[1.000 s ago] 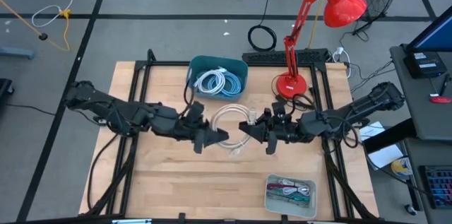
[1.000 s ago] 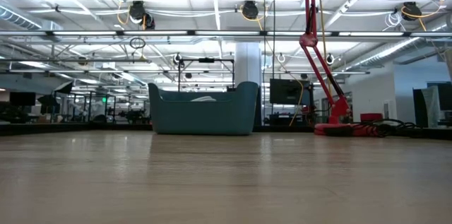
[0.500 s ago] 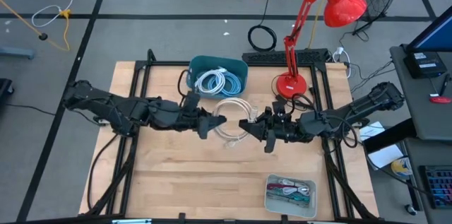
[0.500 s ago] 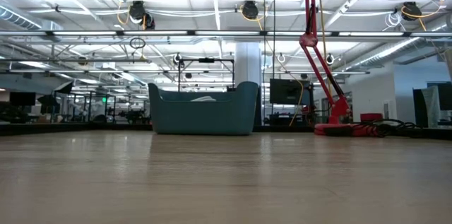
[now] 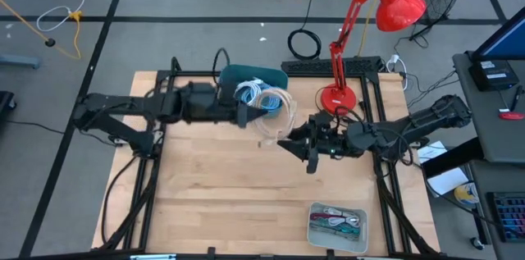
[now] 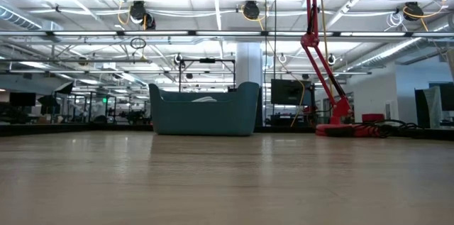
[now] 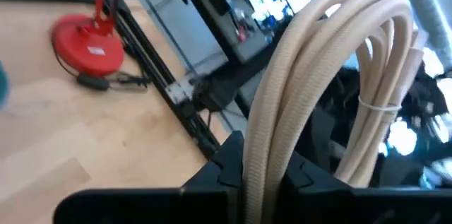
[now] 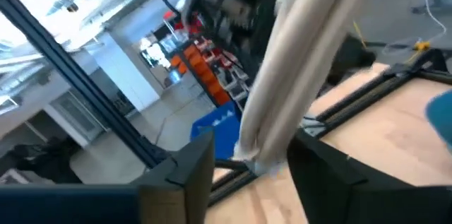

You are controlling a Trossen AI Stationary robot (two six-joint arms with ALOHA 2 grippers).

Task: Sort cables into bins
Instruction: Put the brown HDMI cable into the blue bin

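Observation:
A beige cable coil (image 7: 339, 61) hangs in the air beside the dark teal bin (image 5: 246, 71). My left gripper (image 7: 265, 164) is shut on it. In the high view the left gripper (image 5: 246, 116) is at the bin's near edge, and the coil (image 5: 277, 112) is blurred to its right. My right gripper (image 5: 289, 142) stands open just beyond the coil. In the right wrist view the coil (image 8: 296, 61) passes between the right gripper's (image 8: 251, 160) spread fingers. A light blue coil (image 5: 250, 92) lies in the teal bin. The pale grey bin (image 5: 314, 225) at the near edge holds short maroon, teal and grey pieces. My left gripper pinches the bundled strands of the beige coil's loop (image 7: 258, 157) between its two fingers (image 7: 226, 171). The fingers lie about level and come from the table's left. The coil is lifted clear of the table. My right gripper: I cannot tell whether its fingers touch the coil.
A red desk lamp (image 5: 338, 96) stands at the far right of the table, close to the right arm. A black coiled cord (image 5: 305, 44) lies on the floor beyond the table. In the low view the teal bin (image 6: 202, 115) stands at the far edge, with bare wood in front of it.
My left gripper has swung from the table's middle toward the far edge, up to the teal bin. It has taken hold of the beige coil and carried it along, clear of the table. My right gripper has stayed in place.

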